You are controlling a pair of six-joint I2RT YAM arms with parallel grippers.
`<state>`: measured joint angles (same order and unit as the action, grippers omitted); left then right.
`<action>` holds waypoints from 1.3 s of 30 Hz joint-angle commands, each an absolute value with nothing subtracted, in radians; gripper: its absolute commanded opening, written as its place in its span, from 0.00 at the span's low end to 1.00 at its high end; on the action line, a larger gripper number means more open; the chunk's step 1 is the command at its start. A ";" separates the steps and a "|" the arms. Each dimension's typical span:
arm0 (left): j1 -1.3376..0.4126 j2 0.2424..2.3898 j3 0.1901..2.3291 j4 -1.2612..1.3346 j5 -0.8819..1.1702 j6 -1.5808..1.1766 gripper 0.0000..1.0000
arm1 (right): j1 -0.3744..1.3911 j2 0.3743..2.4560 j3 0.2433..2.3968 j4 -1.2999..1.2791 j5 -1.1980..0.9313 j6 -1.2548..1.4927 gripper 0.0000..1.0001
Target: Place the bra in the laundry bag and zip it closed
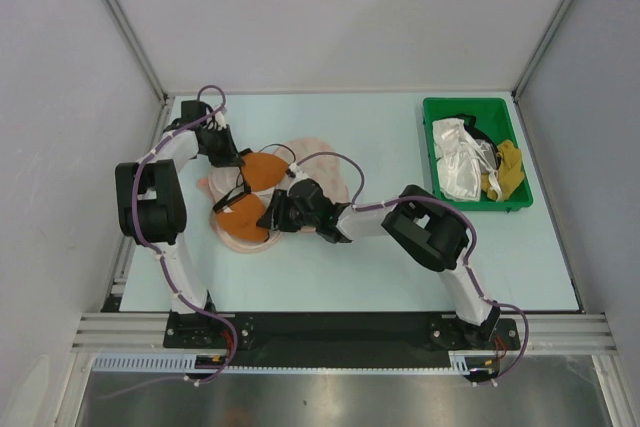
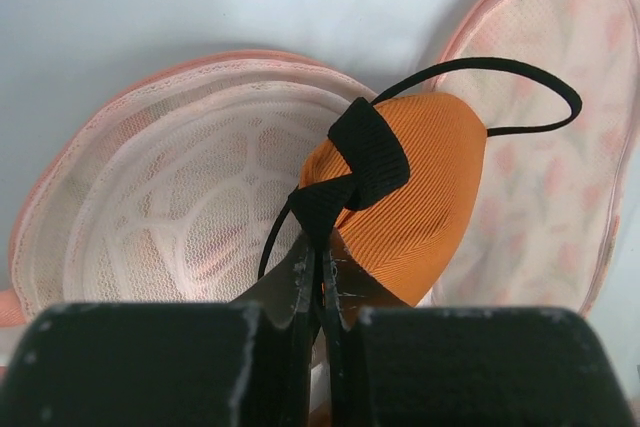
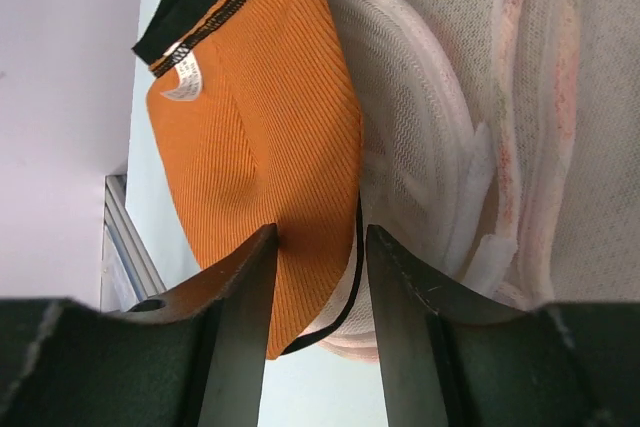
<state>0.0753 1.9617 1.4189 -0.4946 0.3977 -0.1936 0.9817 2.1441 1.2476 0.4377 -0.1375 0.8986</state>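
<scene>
The orange bra point(image 1: 262, 169) lies with its two cups over the open pale pink laundry bag point(image 1: 318, 155) at the table's left centre. My left gripper point(image 1: 228, 157) is shut on the bra's black strap band point(image 2: 355, 162) beside one orange cup point(image 2: 420, 197), over the bag's white mesh panel point(image 2: 170, 207). My right gripper point(image 1: 272, 215) is open. The edge of the other cup point(image 3: 260, 127) lies between its fingers point(image 3: 320, 237). The left finger touches the cup and the right finger is over the mesh point(image 3: 420, 147).
A green plastic bin point(image 1: 429, 147) with white and yellow clothes stands at the back right. The bag's open lid point(image 2: 560, 147) lies flat beyond the cup. Grey walls enclose the table on three sides.
</scene>
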 commanded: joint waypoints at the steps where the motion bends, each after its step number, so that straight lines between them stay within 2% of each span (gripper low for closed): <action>1: 0.081 1.891 1.408 -0.471 0.417 -0.198 0.06 | 1.002 2.145 1.296 0.453 -0.100 0.908 0.45; 5: 0.083 1.884 1.407 -0.469 0.420 -0.201 0.04 | 1.002 2.123 1.237 0.486 -0.124 0.928 0.45; 8: 0.084 1.881 1.404 -0.471 0.422 -0.201 0.02 | 1.000 2.147 1.239 0.544 -0.176 0.934 0.39; 12: 0.089 1.862 1.390 -0.469 0.417 -0.201 0.00 | 0.983 2.171 1.288 0.519 -0.193 0.921 0.00; 16: 0.092 1.830 1.356 -0.471 0.387 -0.212 0.00 | 0.922 2.100 1.298 0.406 -0.288 0.827 0.00; 20: 0.094 1.800 1.330 -0.477 0.394 -0.241 0.00 | 0.836 2.082 1.396 0.180 -0.538 0.585 0.00; 24: 0.094 1.752 1.304 -0.485 0.394 -0.232 0.00 | 0.770 2.111 1.505 -0.055 -0.664 0.330 0.00; 28: 0.107 1.707 1.275 -0.509 0.347 -0.222 0.00 | 0.727 2.147 1.563 -0.170 -0.816 0.220 0.00; 36: 0.123 1.782 1.266 -0.557 0.281 -0.176 0.00 | 0.761 2.322 1.886 -0.445 -0.879 0.052 0.00; 39: 0.127 1.815 1.276 -0.551 0.256 -0.170 0.00 | 0.764 2.370 1.936 -0.498 -0.899 0.032 0.00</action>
<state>0.1188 1.7824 1.2720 -0.5415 0.3042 -0.2001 0.7490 2.3142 1.8458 -0.3481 -0.8261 0.1238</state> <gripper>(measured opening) 0.009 0.021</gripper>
